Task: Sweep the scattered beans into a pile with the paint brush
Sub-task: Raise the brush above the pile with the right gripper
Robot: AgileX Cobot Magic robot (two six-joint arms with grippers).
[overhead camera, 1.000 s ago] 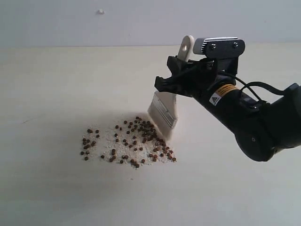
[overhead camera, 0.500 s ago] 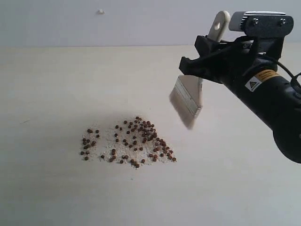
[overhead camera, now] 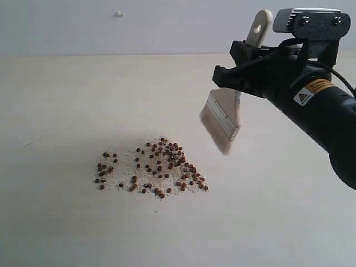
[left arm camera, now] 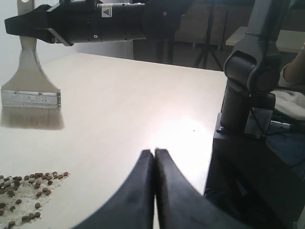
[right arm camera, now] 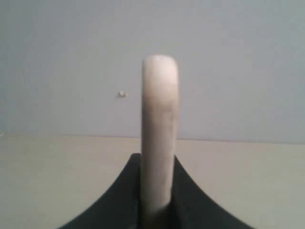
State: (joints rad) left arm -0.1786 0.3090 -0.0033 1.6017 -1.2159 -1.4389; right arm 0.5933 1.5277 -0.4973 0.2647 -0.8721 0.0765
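We had the right claw [overhead camera: 238, 71] clamped on the paint brush [overhead camera: 222, 118] handle, bristles hanging clear of the table [overhead camera: 61, 100] at upper right of the frame; the beans [overhead camera: 161, 164] lay loosely at lower centre, a stray clump on their left; the left claw [left arm camera: 154, 153] sat pressed together; we judged the next stroke wanted a shallow landing outside that clump, dragging inward; bare table all around, its far edge well apart.
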